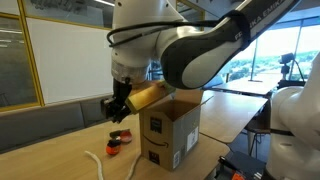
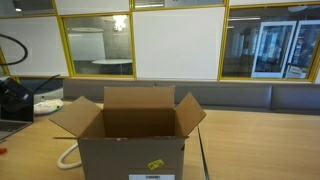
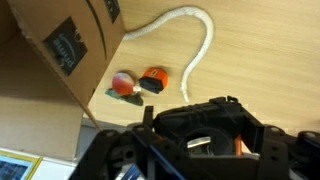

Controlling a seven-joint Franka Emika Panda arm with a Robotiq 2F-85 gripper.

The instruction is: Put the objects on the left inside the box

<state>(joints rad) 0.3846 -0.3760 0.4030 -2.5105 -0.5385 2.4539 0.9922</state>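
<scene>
On a pale wooden table (image 2: 250, 140) in a glass-walled room with yellow-framed panels (image 2: 175, 40), open cardboard box (image 2: 130, 150) at centre, white cord (image 3: 190, 40), orange-red piece (image 3: 123, 84) and red-and-black piece (image 3: 153, 78) lying just left of it, gripper (image 1: 116, 110) hovering above them, jaw mostly open around a held object.
</scene>
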